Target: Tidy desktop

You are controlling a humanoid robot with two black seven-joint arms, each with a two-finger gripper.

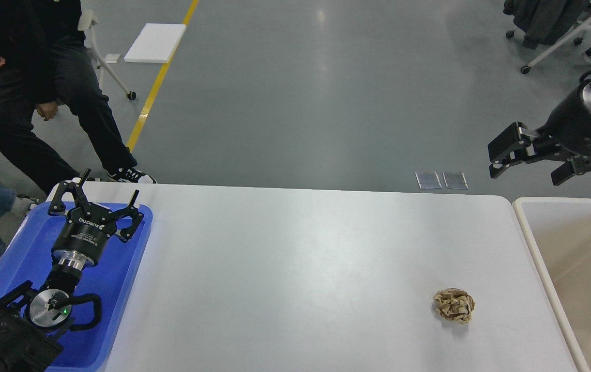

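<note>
A crumpled brown paper ball (pixel 454 305) is left on the white counter (pixel 295 268), toward its right side and near the cream-rimmed bin (pixel 525 227), well apart from both arms. The left claw (pixel 97 200) is held over the blue tray (pixel 114 289) with its fingers spread apart, empty. The right claw (pixel 528 164) is raised beyond the counter's far right corner, also apart and empty. No grasp is yet begun; the right claw would probably need lowering onto the ball for binning.
</note>
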